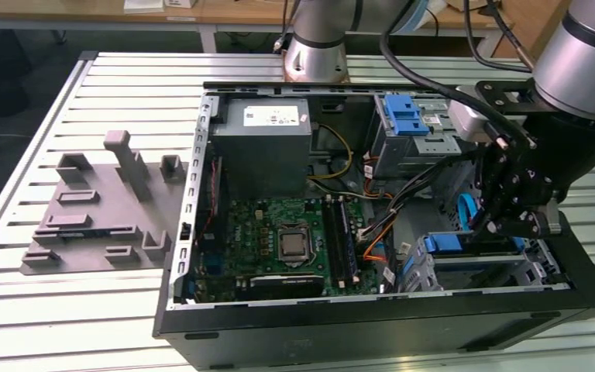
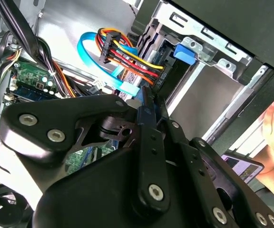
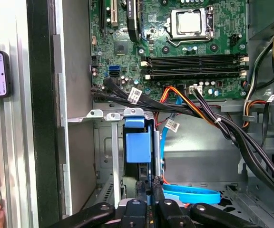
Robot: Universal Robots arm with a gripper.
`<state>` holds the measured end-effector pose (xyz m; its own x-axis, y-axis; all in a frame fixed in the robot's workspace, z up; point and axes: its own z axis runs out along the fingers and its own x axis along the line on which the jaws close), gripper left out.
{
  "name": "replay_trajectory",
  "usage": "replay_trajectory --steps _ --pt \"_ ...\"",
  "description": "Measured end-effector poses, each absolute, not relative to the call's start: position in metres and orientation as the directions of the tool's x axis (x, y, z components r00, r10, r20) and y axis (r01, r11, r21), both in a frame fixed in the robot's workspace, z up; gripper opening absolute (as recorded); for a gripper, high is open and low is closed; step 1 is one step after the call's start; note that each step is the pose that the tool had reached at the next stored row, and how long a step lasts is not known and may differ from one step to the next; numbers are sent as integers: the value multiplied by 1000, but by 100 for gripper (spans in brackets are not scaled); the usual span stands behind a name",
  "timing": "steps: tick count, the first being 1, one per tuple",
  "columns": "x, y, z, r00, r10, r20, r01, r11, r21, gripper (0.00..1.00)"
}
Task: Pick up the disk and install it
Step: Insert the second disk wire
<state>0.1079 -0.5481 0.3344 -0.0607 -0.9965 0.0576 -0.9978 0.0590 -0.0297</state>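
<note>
One disk (image 3: 139, 147) sits in the drive cage, the jaws of the gripper (image 3: 149, 187) closed on something thin at its end; no label is readable.

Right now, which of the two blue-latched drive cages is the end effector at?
The end effector is at the drive cage near the case's front corner, not the one beside the power supply.

The gripper (image 2: 149, 107) is matt black metal; the drive cage (image 3: 113, 142) bare grey metal, its latch (image 3: 138, 146) smooth blue plastic.
</note>
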Motion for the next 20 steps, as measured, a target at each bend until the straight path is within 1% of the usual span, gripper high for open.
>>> replay_trajectory --steps 5,20 --pt "108 -548 333 -61 -997 48 -998 59 -29 16" --pt "108 -549 328 -61 -997 49 -998 59 -29 16"
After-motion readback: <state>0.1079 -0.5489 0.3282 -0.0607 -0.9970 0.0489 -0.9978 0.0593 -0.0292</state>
